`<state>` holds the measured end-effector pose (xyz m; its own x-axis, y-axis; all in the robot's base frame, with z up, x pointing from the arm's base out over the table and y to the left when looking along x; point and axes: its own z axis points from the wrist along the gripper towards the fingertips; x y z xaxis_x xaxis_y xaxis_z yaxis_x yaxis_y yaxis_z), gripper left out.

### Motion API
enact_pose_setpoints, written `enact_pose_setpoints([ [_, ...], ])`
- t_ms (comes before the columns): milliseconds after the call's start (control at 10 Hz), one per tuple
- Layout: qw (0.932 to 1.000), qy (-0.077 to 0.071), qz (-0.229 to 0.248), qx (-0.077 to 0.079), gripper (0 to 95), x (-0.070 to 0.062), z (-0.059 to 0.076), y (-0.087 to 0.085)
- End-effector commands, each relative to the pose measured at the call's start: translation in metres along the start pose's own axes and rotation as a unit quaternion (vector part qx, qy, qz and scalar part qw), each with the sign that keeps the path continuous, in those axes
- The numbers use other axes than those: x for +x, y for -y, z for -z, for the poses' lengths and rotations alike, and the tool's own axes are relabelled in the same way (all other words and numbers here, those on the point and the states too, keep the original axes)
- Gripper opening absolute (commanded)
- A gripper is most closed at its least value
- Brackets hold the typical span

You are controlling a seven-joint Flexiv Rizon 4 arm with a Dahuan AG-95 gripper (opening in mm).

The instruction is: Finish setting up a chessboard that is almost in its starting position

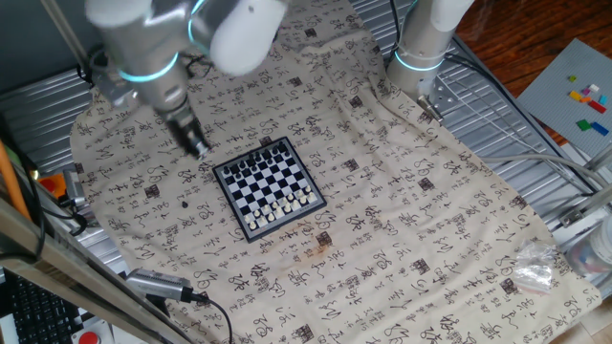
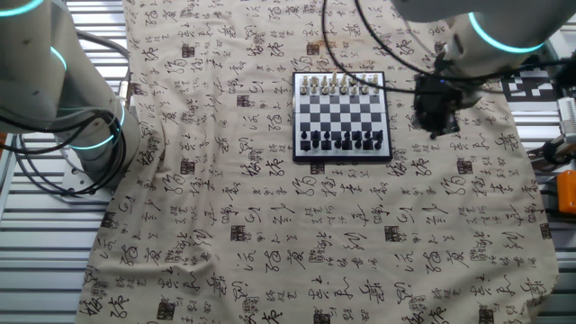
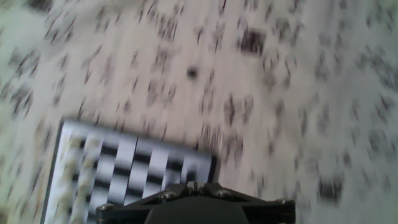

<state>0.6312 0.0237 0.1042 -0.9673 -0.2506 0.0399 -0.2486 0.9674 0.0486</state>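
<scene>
One stray dark piece (image 1: 185,203) lies on the cloth-covered surface (image 1: 402,220), well off the chessboard (image 1: 268,188). I see it nearest me, left of the board; my fingers (image 1: 198,148) hang above the cloth between the two, beside the board's far-left corner. Fingers apart or together: together. Risk, as I judge it: hand view is smeared, the piece is tiny; a misjudged descent could knock it away or snag cloth.
</scene>
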Motion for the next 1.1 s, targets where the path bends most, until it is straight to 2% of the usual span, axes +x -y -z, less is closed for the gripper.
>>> enact_pose_setpoints([
  [100,0.9999,-0.001,-0.004,0.017,0.0,-0.02,-0.009,-0.005],
  [200,0.9997,0.004,-0.018,0.014,0.0,-0.025,-0.01,-0.01],
  [400,0.9993,0.004,-0.033,0.016,0.0,-0.03,-0.009,-0.019],
  [1100,0.9996,0.005,-0.023,0.016,0.0,-0.03,-0.009,-0.019],
])
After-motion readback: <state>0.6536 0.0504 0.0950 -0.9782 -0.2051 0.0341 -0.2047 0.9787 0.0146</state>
